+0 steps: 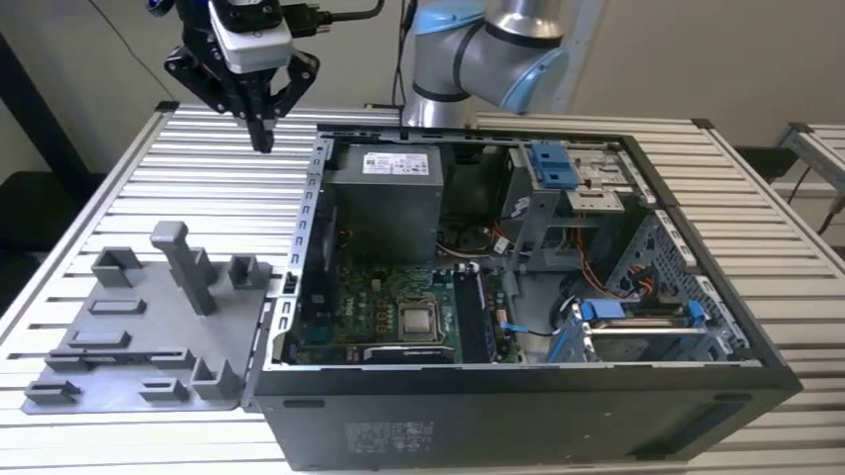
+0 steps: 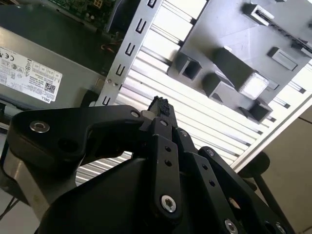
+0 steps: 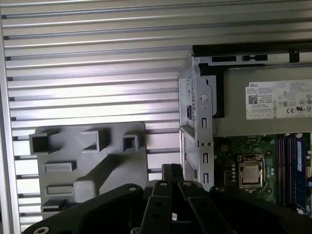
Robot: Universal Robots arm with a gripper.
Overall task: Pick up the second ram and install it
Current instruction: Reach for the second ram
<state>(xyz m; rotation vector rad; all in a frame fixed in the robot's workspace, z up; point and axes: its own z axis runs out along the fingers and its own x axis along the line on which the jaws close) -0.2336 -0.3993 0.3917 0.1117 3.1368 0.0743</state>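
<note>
Hovering gripper (image 1: 263,142) over slatted table (image 1: 119,188), beside the open computer case (image 1: 528,421).
Fingers pressed together, nothing between them; grey tray (image 1: 133,346) sits well apart.

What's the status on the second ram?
Pincer shut, empty, high over table beside case. Dark stick, likely ram, still in grey tray. Nothing in the way.
</note>
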